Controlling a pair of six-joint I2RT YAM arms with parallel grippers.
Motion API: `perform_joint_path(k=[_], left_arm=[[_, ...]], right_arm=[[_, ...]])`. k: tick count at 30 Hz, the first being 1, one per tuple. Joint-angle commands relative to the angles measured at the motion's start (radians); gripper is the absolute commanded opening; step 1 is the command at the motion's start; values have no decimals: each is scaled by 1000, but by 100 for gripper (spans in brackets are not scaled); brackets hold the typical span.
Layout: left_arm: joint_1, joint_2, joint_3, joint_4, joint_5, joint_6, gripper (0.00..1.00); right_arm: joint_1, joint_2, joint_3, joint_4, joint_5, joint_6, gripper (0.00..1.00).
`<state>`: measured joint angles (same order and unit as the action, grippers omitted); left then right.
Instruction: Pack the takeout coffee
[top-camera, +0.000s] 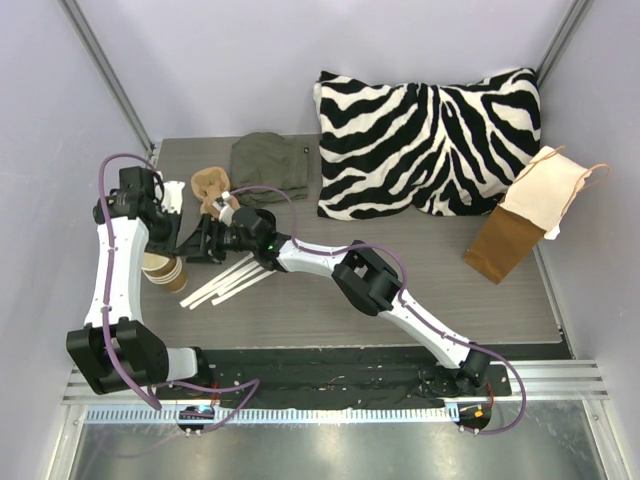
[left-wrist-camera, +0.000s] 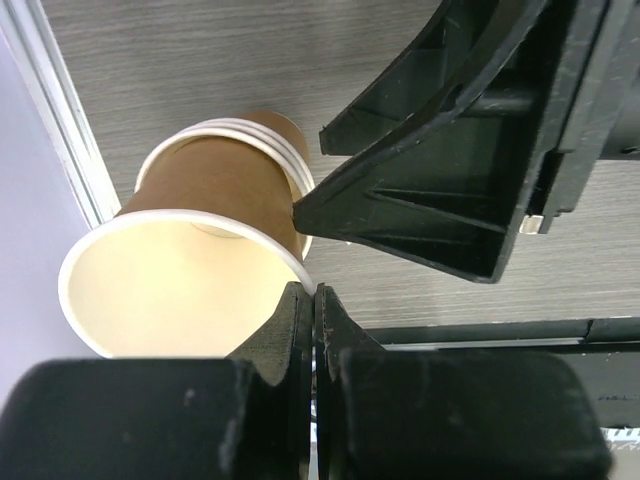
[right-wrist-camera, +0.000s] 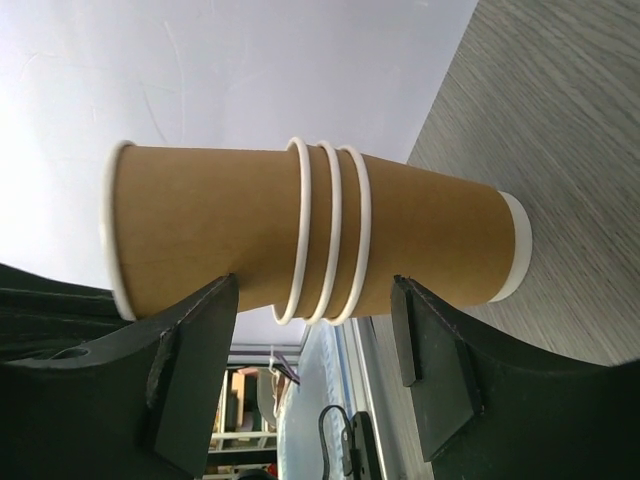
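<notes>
Grey tabletop (top-camera: 420, 300) | cups (top-camera: 168, 272) at left side | left claw (left-wrist-camera: 315, 300) pinched shut on top cup (left-wrist-camera: 190, 290) rim | right claw (right-wrist-camera: 312, 300) part open beside cups, holding nothing | tip: hold lower cups softly, pull top cup straight off.

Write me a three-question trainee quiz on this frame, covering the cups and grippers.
1. True or false: the left gripper is shut at the top cup's rim.
2. How many rims show in the stack?
3. The right gripper is: A open, fingers both on one side of the stack; B shut on one cup; C out of view.
Key: 1 true; 2 four; 3 A.
</notes>
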<state>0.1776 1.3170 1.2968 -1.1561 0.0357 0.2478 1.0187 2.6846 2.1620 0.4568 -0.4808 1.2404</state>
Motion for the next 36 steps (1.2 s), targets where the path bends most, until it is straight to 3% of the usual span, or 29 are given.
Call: perform_joint_path(k=[1,9,17,20,25,30,34,36], left_arm=[[-20,-29,91,6,72,4,0],[-21,-1,323,-102,-23,42,0],[-49,16,554,-195,-19,74,0],[-136,27,630,-246,-14,106,0],[-265,48,717,-312,-5,166,0],[-424,25,684,-283,20,192,0],[-620,-28,482,-139,-16,208,0],[-783,-25,348,-81,-92,206,0]], right_arm=[[18,-5,41,5,10,-30,70],[9,-45,134,-1,-59,-105,76],[-15,-118,182,-38,-143,-192,83],[-58,-191,220,-169,-205,-333,89],[-204,-366,76,-239,-251,-429,95],[-368,-645,-241,-257,-255,-514,100],[-483,-826,-372,-450,-242,-689,100],[-557,-885,-440,-523,-234,-771,100]])
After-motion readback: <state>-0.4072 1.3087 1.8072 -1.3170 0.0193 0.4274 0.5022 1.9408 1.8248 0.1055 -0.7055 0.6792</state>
